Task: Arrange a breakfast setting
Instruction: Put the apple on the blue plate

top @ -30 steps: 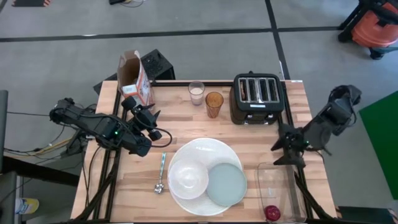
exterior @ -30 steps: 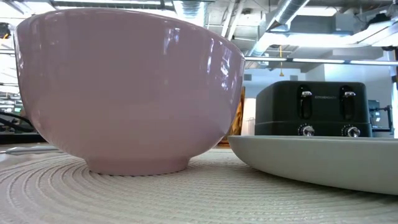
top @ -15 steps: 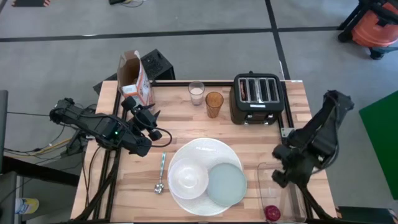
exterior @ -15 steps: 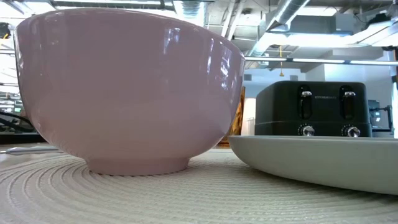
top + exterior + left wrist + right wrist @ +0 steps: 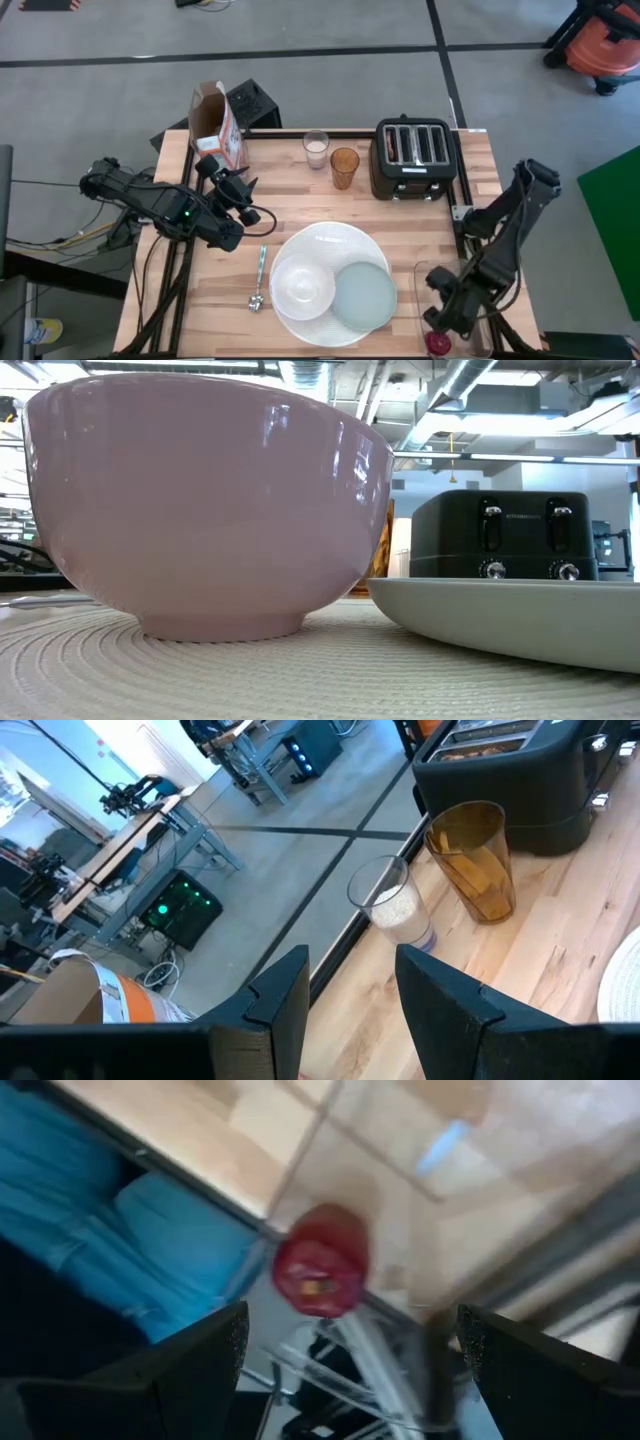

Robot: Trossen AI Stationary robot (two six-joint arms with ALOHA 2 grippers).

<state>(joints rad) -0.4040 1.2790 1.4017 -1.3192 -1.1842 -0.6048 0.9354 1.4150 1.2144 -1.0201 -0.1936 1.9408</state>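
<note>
Red fruit (image 5: 320, 1273), amber glass (image 5: 344, 166), black toaster (image 5: 414, 158), pale green small plate (image 5: 364, 296).

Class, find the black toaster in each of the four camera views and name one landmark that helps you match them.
High view: toaster at the table's far edge, right of centre.
Low view: right of centre, behind the pale green small plate.
Left wrist view: upper right corner.
Right wrist view: not in it.
Shared landmark: amber glass beside it.

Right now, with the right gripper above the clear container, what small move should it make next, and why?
Probably lower the right gripper a little onto the red fruit and close. Its fingers stand wide open, the fruit lies between them in the wrist view, inside the clear container, not yet gripped.
</note>
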